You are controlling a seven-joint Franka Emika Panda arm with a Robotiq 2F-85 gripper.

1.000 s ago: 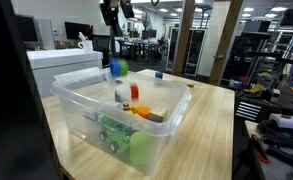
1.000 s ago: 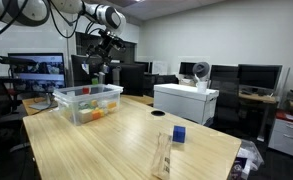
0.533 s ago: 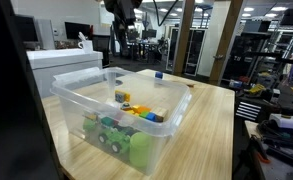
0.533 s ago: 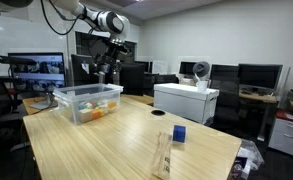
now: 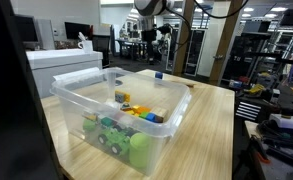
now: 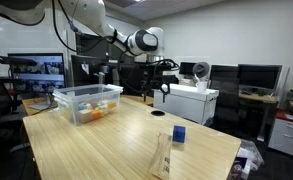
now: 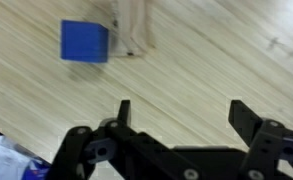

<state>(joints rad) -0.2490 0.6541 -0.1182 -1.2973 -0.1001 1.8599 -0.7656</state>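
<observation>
Two to mind just ahead of the tool (image 7: 181, 118): a blue cube (image 7: 84, 41) and a flat paper packet (image 7: 131, 25), sitting just beside each other on the desk (image 7: 216, 50), well apart from the clear bin (image 6: 86, 102) at the far left in an exterior view. Hovering above the desk with the jaws spread wide and gripping nothing. Judging the step in hand as lining up over the cube: shifting left and forward in the wrist view until centring it between the fingers (image 7: 123, 112), turning the wrist to square the pads with two opposite faces, then coming straight down while keeping clear of the paper packet to avoid snagging it. Reading the cube as having no long axis, lying flat with its edges a little skew to the desk's grain. Reading the paper packet as lying flat in an exterior view, long axis pointing away from the camera.
</observation>
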